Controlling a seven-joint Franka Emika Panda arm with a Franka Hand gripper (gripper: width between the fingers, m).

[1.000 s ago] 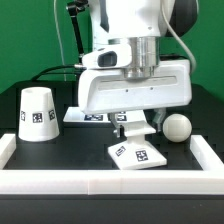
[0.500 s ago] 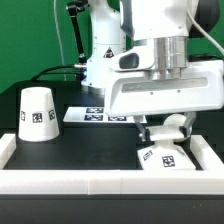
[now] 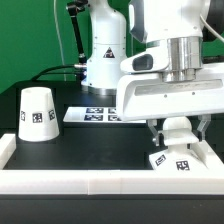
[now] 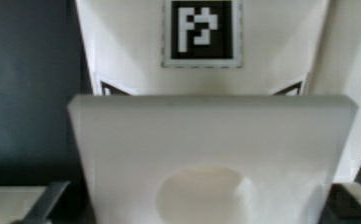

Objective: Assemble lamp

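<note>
The white square base (image 3: 180, 161) with black tags lies on the black table at the exterior view's right, close to the white front wall. My gripper (image 3: 178, 141) stands right over it, its fingers on either side of the base's raised middle, shut on it. In the wrist view the base (image 4: 203, 120) fills the space between the dark fingers (image 4: 31, 203), and my gripper (image 4: 198, 207) grips it. The ball-shaped bulb (image 3: 178, 127) shows partly between the fingers, just behind the base. The cone shade (image 3: 37, 113) stands upright at the exterior view's left, far from the gripper.
The marker board (image 3: 92, 113) lies flat at the back middle, before the arm's foot. A low white wall (image 3: 90, 183) runs along the front, with side pieces at the left (image 3: 5, 150) and right (image 3: 208, 150); the base is near the right corner.
My gripper has moved towards the exterior view's right with the base, from the table's middle to near the right wall. The shade and bulb have stayed put.
</note>
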